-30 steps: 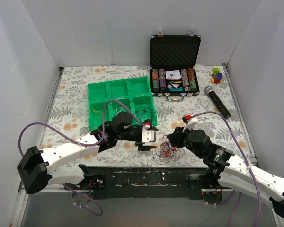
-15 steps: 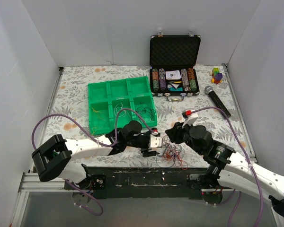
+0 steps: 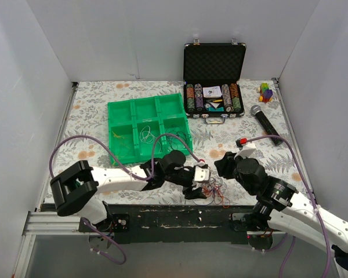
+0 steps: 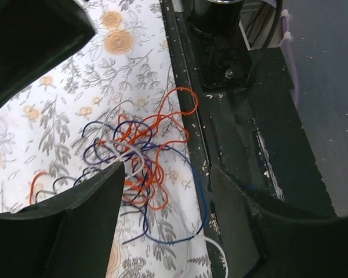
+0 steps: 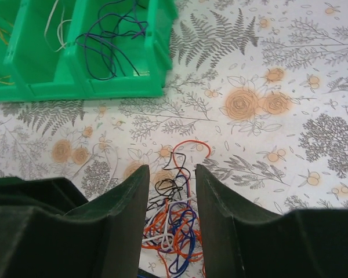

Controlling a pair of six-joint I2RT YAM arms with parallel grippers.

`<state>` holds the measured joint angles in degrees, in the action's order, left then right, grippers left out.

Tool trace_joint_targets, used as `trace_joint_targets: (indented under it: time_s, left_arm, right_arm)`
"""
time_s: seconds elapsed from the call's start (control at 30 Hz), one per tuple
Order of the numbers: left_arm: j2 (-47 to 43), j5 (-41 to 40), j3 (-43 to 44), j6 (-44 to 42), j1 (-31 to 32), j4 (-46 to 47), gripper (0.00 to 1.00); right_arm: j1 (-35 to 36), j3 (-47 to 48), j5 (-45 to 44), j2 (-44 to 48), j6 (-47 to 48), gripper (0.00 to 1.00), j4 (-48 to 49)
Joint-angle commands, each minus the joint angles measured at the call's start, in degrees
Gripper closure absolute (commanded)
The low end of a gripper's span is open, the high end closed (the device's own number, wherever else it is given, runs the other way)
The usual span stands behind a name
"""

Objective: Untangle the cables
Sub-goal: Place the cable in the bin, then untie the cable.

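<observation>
Both claws are down at the near edge of the table [image 3: 249, 124], one on each side of the cables [image 3: 212, 188], presumably so each can take a different strand and pull the knot apart. The left gripper [image 4: 165, 217] stands well open over the orange-and-blue tangle with nothing pinched, and the right gripper [image 5: 169, 202] hangs partly open above it, also empty. The left wrist camera catches an orange loop [image 4: 185, 95] reaching the black rail [image 4: 238, 133], barely visible from overhead, while the right wrist camera looks into the green tray [image 5: 110, 87], where dark blue strands [image 5: 113, 49] lie in their own compartment.
</observation>
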<state>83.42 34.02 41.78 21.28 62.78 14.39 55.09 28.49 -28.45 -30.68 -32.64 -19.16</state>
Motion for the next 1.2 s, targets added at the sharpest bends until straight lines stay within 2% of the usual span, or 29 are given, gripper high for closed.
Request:
trace_joint_targets:
  time_s: [0.0, 0.17, 0.3, 0.37, 0.57, 0.67, 0.83, 1.03, 1.07, 1.13, 1.17]
  left_arm:
    - [3.58, -0.79, 3.04, 1.93, 1.55, 2.30, 0.45]
    - [7.98, -6.94, 4.36, 0.61, 1.64, 3.45, 0.62]
    - [9.13, -11.42, 6.03, -1.76, 1.55, 2.84, 0.92]
    - [8.70, -13.62, 6.30, -2.20, 1.55, 3.18, 1.00]
    - [5.27, -16.79, 6.03, -1.16, 1.20, 3.63, 1.00]
    - [2.02, -17.32, 6.47, -0.18, 0.76, 1.43, 1.00]
    - [-2.81, -20.48, 7.00, -0.19, -0.38, -0.24, 1.00]
    - [-5.81, -18.30, 5.60, 1.57, -1.08, -2.26, 1.00]
    - [-5.72, -16.03, 5.51, 1.40, -1.08, -3.83, 0.95]
    - [-5.28, -11.98, 5.77, 1.05, -1.00, -6.82, 0.62]
    - [-4.85, -10.48, 5.77, 1.66, -1.08, -7.97, 0.56]
  right_arm:
    - [-0.25, 2.09, -6.61, 0.62, -4.88, 0.54, -7.63]
    - [-0.25, 2.27, -7.41, 3.51, -5.41, 0.54, -9.93]
    - [-0.16, 1.04, -7.15, 5.27, -6.29, 0.54, -10.72]
    - [-0.25, 0.43, -7.06, 5.10, -6.73, 0.55, -10.81]
    - [-0.25, -2.12, -5.13, 5.27, -6.82, 0.53, -8.36]
    - [-0.25, -3.87, -3.99, 8.08, -6.30, 0.48, -6.16]
    - [-0.25, -6.78, -1.44, 14.32, -2.78, 0.35, -0.62]
    - [-0.25, -5.12, -2.13, 10.21, -2.34, 0.31, -1.14]
    - [-0.25, -4.59, -2.66, 9.68, -2.51, 0.31, -1.67]
    - [-0.25, -3.45, -4.76, 8.79, -3.56, 0.29, -3.42]
    - [-0.25, -2.66, -5.73, 8.97, -4.35, 0.29, -4.82]
